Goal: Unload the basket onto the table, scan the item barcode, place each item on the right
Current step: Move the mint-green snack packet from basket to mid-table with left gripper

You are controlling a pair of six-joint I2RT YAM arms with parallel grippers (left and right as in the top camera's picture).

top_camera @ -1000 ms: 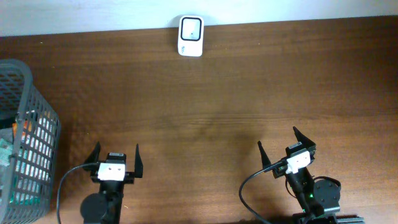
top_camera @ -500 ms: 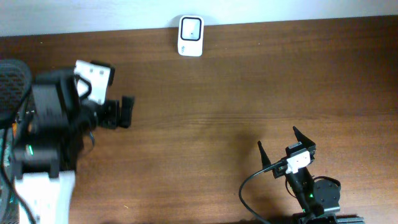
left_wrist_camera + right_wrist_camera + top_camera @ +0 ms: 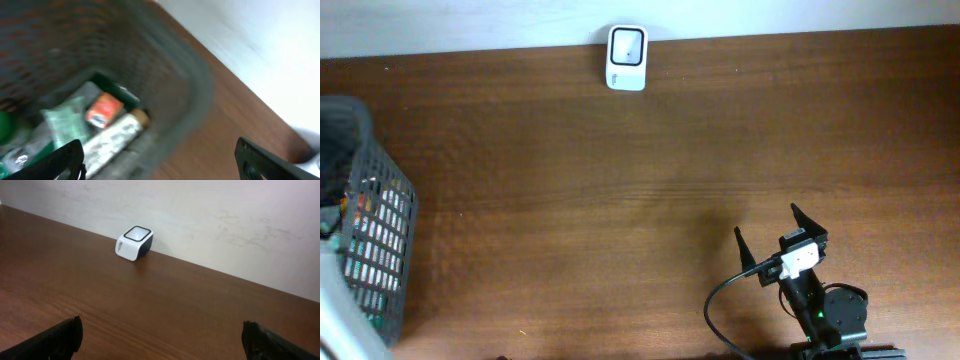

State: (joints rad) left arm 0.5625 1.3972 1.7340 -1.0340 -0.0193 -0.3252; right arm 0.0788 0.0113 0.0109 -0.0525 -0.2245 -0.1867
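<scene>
Over at the left edge of the table (image 3: 620,170), we are holding our left gripper (image 3: 161,159) above the grey mesh basket (image 3: 195,95) and looking down into it at a slant. Its two dark fingers (image 3: 62,161) are standing wide apart at the bottom corners of the wrist view. Nothing is lying between them, so this gripper is released and carrying nothing.

The items for scanning are resting on the basket floor. A red-and-orange packet (image 3: 103,110) is sitting near the middle. A pale green pouch (image 3: 64,122) is lying just beside it on the left, and a long white printed pack (image 3: 111,137) is lying just below the packet, slanting toward the basket wall. The wrist view is smearing badly, so we are not reading any labels, and we cannot tell which of these carries the barcode.

Our right gripper (image 3: 766,222) is hovering low over the near right part of the table, well apart from the basket. Its jaws are spread fully and it is grasping nothing. A black cable (image 3: 718,300) is looping beside its arm.

The white scanner (image 3: 626,58) is sitting at the far edge of the table against the pale wall (image 3: 225,210). Its dark-rimmed window is facing upward, and it is standing far from both grippers.
</scene>
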